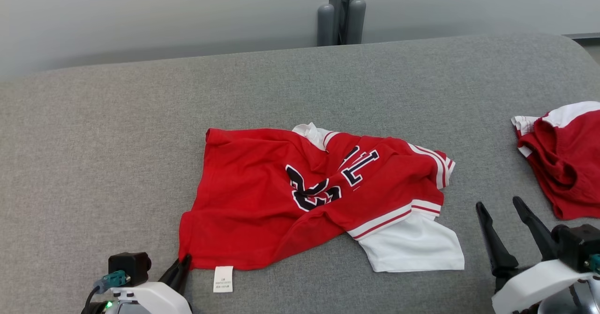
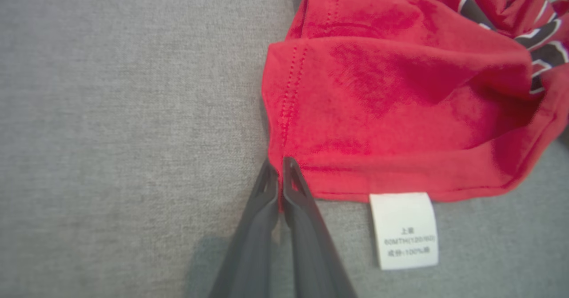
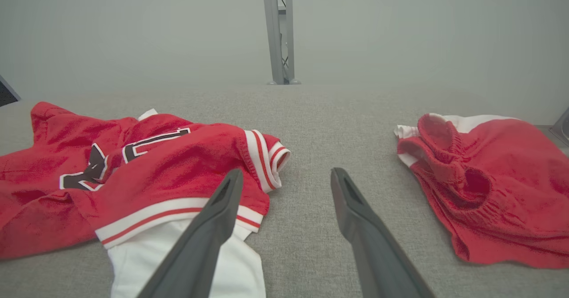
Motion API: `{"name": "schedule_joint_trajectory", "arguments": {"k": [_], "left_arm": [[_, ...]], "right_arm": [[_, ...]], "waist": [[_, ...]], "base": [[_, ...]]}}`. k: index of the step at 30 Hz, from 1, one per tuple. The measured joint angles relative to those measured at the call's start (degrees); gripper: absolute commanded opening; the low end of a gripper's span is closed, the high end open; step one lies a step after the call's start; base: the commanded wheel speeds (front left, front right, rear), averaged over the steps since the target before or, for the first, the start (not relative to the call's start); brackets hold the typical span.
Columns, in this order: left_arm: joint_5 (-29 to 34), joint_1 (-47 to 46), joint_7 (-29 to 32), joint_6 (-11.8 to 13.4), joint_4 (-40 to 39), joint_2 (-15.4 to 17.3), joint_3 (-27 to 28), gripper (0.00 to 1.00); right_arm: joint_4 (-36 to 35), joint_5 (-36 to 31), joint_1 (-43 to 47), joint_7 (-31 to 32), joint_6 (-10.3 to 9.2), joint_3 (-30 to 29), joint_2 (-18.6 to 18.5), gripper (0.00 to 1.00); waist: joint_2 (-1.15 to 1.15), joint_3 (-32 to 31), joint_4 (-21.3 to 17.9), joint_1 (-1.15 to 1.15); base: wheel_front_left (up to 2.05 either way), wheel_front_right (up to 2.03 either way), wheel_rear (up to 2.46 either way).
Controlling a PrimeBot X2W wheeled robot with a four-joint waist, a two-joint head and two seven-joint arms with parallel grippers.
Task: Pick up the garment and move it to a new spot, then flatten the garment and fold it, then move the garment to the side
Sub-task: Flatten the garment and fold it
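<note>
The garment [image 1: 262, 201] is a red jersey with dark letters and white, red-striped sleeves, lying crumpled in the middle of the grey cushioned surface [image 1: 93, 140]. My left gripper [image 1: 185, 260] is at its near-left hem corner. In the left wrist view that gripper [image 2: 279, 167] is shut, with a sliver of the red hem [image 2: 378, 102] pinched between the tips. A white care label [image 2: 404, 231] lies just right of them. My right gripper [image 1: 499, 202] stands open to the right of the jersey. Its fingers frame bare cushion beside the white sleeve [image 3: 231, 267] in the right wrist view.
A second red and white garment [image 1: 562, 159] lies bunched at the right edge, also seen from the right wrist [image 3: 489, 178]. A grey metal post [image 1: 341, 9] rises behind the cushion's far edge. Bare cushion stretches to the left and behind the jersey.
</note>
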Motion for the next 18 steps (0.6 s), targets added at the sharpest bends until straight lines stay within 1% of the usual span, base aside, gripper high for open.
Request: {"name": "schedule_joint_trajectory", "arguments": {"k": [3, 6, 12, 16, 17, 18], "left_arm": [[0.04, 0.30, 0.02, 0.24, -1.43, 0.14, -0.24, 0.00], [0.11, 0.29, 0.27, 0.55, -2.44, 0.32, -0.34, 0.00], [0.19, -0.25, 0.44, 0.80, -3.71, 0.55, -0.77, 0.00], [0.20, -0.54, 0.46, 1.02, -4.16, 0.58, -1.10, 0.00], [0.21, -0.56, 0.44, 1.04, -4.30, 0.64, -1.12, 0.00], [0.23, -0.57, 0.42, 1.12, -4.46, 0.70, -1.18, 0.00]], "right_arm": [[2.63, 1.49, 2.52, 3.00, 0.00, -0.60, -1.09, 1.00], [5.53, 2.88, 3.39, 4.70, 0.00, 0.97, -1.83, 1.00], [12.41, 6.54, 1.57, 4.86, 0.00, 7.09, -1.75, 1.00], [16.53, 8.08, -0.91, 3.68, 0.00, 9.57, -1.67, 1.00], [17.37, 8.27, -1.49, 3.36, 0.00, 9.95, -1.74, 0.82], [17.96, 8.75, -1.96, 3.28, 0.00, 10.33, -1.85, 0.29]], "waist": [[0.00, 0.43, 0.28, 0.00], [0.00, 1.00, 0.29, 0.00], [0.00, 2.37, 0.33, 0.00], [0.00, 2.86, 0.67, 0.00], [0.00, 2.95, 0.77, 0.00], [0.00, 3.05, 0.90, 0.00]], "base": [[0.00, 0.00, 0.00], [0.00, 0.00, 0.00], [0.00, 0.00, 0.00], [0.00, 0.00, 0.00], [0.00, 0.00, 0.00], [0.00, 0.00, 0.00]]}}
